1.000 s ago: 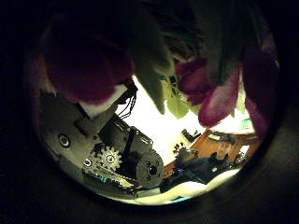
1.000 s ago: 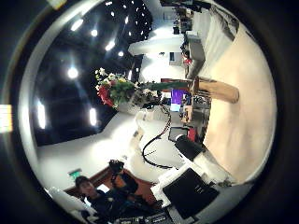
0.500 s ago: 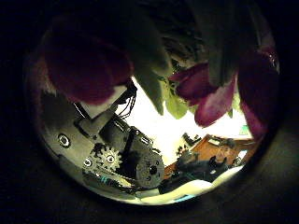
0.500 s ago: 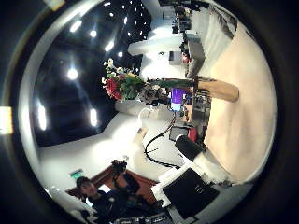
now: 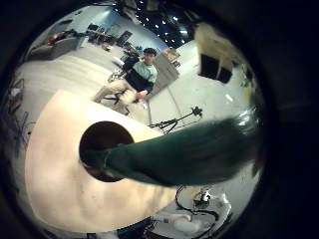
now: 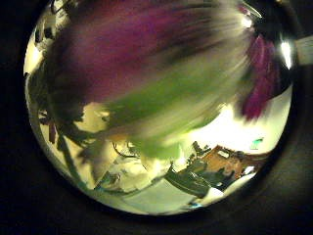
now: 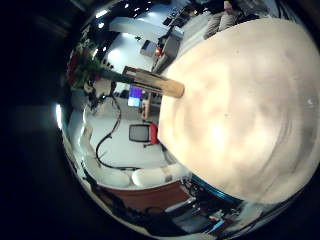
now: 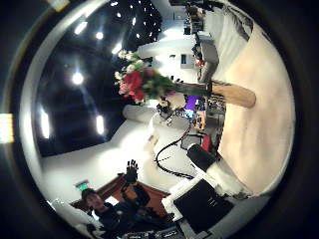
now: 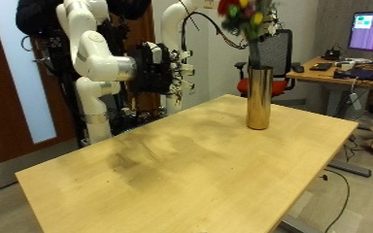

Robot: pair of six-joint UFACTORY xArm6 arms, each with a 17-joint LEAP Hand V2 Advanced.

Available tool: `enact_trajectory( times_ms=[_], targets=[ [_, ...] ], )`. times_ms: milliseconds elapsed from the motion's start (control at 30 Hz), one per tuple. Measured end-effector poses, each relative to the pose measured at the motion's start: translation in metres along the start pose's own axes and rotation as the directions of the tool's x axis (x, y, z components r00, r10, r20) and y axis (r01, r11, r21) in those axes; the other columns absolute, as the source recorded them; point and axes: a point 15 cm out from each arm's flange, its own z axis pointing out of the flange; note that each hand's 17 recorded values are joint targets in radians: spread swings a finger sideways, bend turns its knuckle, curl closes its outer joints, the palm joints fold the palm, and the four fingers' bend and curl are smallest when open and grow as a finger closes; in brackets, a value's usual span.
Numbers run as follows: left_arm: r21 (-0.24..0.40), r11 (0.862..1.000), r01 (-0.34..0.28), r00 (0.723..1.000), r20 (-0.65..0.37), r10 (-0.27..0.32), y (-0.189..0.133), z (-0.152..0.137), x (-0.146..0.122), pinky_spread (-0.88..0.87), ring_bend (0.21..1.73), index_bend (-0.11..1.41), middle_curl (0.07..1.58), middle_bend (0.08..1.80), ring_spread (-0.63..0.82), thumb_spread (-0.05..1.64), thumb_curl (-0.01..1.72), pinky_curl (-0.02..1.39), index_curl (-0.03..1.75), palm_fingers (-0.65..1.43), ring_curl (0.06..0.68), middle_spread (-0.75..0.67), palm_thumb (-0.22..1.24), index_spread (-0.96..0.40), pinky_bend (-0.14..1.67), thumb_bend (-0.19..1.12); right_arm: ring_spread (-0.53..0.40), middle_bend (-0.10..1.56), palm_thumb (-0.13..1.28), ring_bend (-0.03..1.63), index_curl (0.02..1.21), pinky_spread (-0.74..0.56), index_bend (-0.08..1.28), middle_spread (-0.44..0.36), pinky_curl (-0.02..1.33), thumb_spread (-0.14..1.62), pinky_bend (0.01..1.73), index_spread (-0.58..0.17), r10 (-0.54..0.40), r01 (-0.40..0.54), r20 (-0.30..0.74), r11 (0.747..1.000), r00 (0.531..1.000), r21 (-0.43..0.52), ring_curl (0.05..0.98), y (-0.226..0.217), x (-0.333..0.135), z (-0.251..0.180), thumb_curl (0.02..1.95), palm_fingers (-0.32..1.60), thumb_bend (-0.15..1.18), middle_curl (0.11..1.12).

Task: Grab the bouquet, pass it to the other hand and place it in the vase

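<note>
Tall gold vase (image 9: 257, 97) stands upright at the far end of the wooden surface (image 9: 174, 165). Bouquet (image 9: 248, 16) of red, pink and yellow blooms sits directly above the vase mouth, green stems (image 5: 184, 154) pointing down at the opening. Stems are inside the rim. Left palm views show stems and blurred purple petals (image 6: 147, 49) very close. Left hand's fingers are out of view: grip cannot be told. Right hand is visible in the outside view; its palm views see vase and bouquet from well apart.
</note>
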Motion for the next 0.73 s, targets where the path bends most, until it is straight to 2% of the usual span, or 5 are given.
enact_trajectory(
  times_ms=[133, 333, 733],
  targets=[
    [0.064, 0.998, 0.013, 1.0, 0.017, -0.014, -0.005, -0.02, -0.014, 0.55, 0.54, 0.08, 0.26, 0.17, 0.54, 0.82, 0.37, 0.39, 0.37, -0.22, 0.182, 0.54, 0.26, 0.2, 0.27, -0.04, 0.19, 0.19, 0.81, 0.38, 0.26, 0.32, 0.16, 0.192, 0.32, 0.88, 0.42, -0.302, 0.004, -0.004, 0.002, 1.0, 1.0, -0.001, 0.258, 0.001, 0.001, 0.001, 0.46, 0.01, -0.03, 0.3],
    [0.067, 0.998, 0.008, 1.0, 0.023, -0.01, 0.006, -0.035, -0.01, 0.59, 0.46, 0.1, 0.21, 0.15, 0.59, 0.8, 0.34, 0.35, 0.22, -0.18, 0.167, 0.56, 0.25, 0.18, 0.23, -0.04, 0.184, 0.19, 0.81, 0.38, 0.26, 0.3, 0.16, 0.192, 0.32, 0.88, 0.42, -0.298, -0.001, 0.001, 0.002, 1.0, 1.0, -0.004, 0.258, 0.001, -0.001, 0.001, 0.46, 0.02, -0.03, 0.3],
    [0.093, 0.995, 0.022, 0.999, 0.043, -0.026, 0.056, -0.028, 0.014, 0.59, 0.4, 0.12, 0.16, 0.16, 0.62, 0.79, 0.33, 0.32, 0.14, -0.15, 0.176, 0.56, 0.23, 0.15, 0.21, -0.04, 0.173, 0.19, 0.82, 0.37, 0.27, 0.3, 0.16, 0.191, 0.31, 0.88, 0.41, -0.296, -0.061, 0.06, -0.009, 0.997, 0.998, -0.047, 0.259, 0.005, -0.017, 0.012, 0.46, 0.03, -0.03, 0.3]
  ],
)
